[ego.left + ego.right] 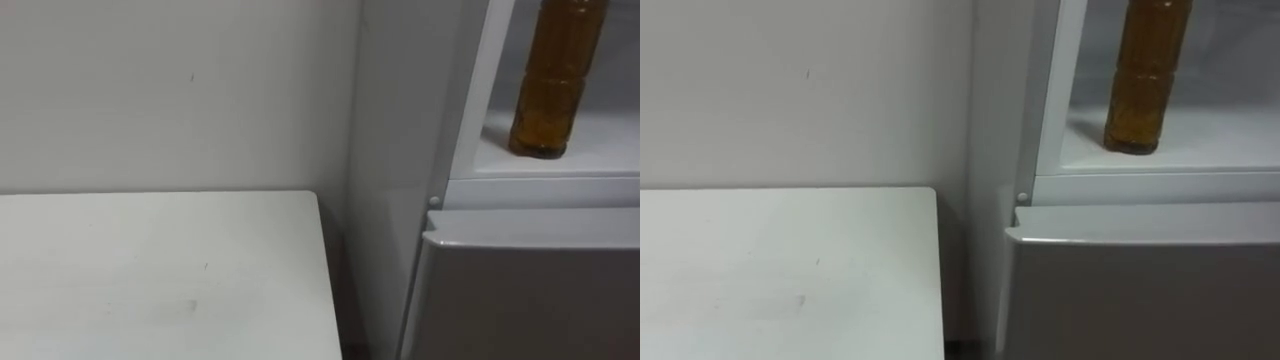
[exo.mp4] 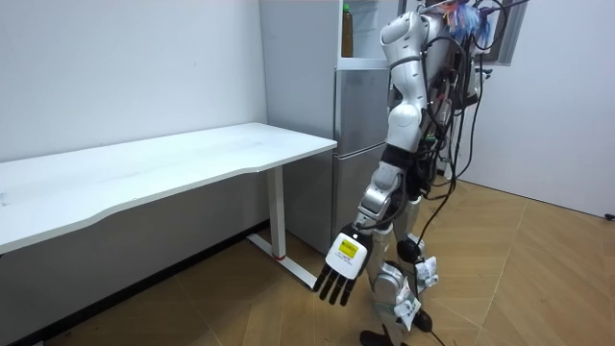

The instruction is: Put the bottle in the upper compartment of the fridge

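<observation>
An amber bottle (image 1: 555,80) (image 1: 1145,75) stands upright on the white shelf (image 1: 600,150) of the upper fridge compartment, which is open toward me. In the room view the bottle (image 2: 347,31) shows at the top of the grey fridge (image 2: 360,154), and I stand right in front of it. My left hand (image 2: 338,274) hangs low beside my leg with straight fingers that hold nothing, far below the bottle.
The lower fridge door (image 1: 530,290) is closed under the shelf. A white table (image 1: 150,270) (image 2: 144,173) stands against the wall to the left of the fridge, its corner close to the fridge's side. Wooden floor lies behind me.
</observation>
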`<state>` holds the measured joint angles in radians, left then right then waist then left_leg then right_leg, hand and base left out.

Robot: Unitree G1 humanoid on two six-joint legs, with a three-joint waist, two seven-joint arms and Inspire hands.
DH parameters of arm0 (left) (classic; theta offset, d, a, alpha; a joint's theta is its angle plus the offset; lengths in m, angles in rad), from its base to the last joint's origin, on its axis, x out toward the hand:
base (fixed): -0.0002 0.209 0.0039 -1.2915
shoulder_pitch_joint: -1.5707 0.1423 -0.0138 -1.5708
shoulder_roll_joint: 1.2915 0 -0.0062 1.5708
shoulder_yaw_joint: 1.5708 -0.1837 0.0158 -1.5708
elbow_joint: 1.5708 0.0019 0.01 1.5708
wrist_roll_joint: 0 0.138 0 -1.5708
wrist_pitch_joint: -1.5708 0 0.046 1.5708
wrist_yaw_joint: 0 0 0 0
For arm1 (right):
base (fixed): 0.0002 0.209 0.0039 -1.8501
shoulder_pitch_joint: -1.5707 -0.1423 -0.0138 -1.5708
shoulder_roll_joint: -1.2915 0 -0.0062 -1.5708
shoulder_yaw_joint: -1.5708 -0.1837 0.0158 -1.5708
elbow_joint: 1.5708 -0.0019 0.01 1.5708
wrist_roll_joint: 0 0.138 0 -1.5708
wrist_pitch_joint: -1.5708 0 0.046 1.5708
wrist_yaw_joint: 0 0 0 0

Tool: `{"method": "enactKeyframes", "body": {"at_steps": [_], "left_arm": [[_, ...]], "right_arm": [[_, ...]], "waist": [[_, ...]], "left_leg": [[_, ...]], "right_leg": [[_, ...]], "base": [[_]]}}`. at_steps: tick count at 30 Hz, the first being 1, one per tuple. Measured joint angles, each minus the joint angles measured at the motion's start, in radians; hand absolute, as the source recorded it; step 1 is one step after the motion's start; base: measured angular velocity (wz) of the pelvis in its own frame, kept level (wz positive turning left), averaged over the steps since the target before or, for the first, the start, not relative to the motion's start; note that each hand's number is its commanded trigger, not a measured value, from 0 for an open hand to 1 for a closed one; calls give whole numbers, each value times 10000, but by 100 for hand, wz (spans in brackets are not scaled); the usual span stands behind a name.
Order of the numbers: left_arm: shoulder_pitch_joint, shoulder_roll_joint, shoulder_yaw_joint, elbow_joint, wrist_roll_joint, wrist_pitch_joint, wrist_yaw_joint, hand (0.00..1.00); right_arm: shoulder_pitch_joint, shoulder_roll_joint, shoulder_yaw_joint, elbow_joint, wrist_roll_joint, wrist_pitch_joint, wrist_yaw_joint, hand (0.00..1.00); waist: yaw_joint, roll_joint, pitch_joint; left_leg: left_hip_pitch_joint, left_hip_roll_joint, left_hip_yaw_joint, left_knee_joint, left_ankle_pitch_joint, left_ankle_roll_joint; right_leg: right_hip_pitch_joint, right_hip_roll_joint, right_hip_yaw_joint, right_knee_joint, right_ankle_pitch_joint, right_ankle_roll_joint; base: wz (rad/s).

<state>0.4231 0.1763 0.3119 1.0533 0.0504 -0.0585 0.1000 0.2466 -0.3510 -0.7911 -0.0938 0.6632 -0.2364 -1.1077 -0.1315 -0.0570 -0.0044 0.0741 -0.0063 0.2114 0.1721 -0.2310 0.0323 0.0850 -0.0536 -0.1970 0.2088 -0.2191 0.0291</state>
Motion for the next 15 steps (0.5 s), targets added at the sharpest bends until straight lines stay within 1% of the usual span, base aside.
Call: {"method": "enactKeyframes", "body": {"at_steps": [2, 3, 5, 7, 10, 12, 13, 15], "left_arm": [[-1, -12, 0, 33, 94, 80, -43, 0], [-2, -13, 0, 47, 90, 81, -43, 0], [-2, -15, 21, 64, 100, 103, -38, 0], [-12, -22, 21, 62, 100, 105, -38, 0], [-58, -23, 13, 79, 92, 105, -51, 0], [-121, -30, 13, 165, 89, 85, -55, 0], [-255, -37, 13, 354, 95, 48, -55, 0], [-384, -57, 12, 565, 102, -15, -55, 0]], "right_arm": [[40, 13, 18, -148, -426, 221, -77, 0], [69, 14, 44, -234, -435, 276, -92, 0], [121, 25, 177, -545, -487, 520, -206, 0], [128, 31, 275, -641, -517, 642, -253, 0], [133, 33, 517, -811, -619, 770, -267, 0], [131, 83, 788, -884, -898, 771, -340, 0], [132, 128, 916, -927, -1078, 771, -400, 0], [132, 357, 993, -1058, -1417, 770, -413, 0]], "waist": [[1, 3, 0], [14, 4, 0], [13, 15, 5], [16, 10, 6], [33, -3, 12], [67, -10, 15], [100, -12, 17], [226, -13, 18]], "left_leg": [[-64, -12, -14, 81, 1, -1], [-85, -21, -24, 104, 0, 0], [-97, -23, -22, 143, 1, 1], [-71, -26, -12, 159, 1, 1], [-18, -51, 34, 186, 4, 7], [94, -61, 70, 167, 4, 8], [143, -72, 90, 172, 4, 8], [198, -63, 153, 173, 4, 8]], "right_leg": [[-126, -43, -41, 153, -67, -3], [-159, -56, -46, 160, -86, -3], [-186, -65, -50, 183, -99, -16], [-191, -78, -41, 258, -120, -13], [-170, -116, -30, 321, -163, -23], [-105, -121, 30, 342, -208, -22], [-112, -135, 59, 356, -240, -15], [-104, -132, 90, 367, -249, -15]], "base": [[0], [0], [0], [0], [-3], [-8], [-10], [-9]]}}
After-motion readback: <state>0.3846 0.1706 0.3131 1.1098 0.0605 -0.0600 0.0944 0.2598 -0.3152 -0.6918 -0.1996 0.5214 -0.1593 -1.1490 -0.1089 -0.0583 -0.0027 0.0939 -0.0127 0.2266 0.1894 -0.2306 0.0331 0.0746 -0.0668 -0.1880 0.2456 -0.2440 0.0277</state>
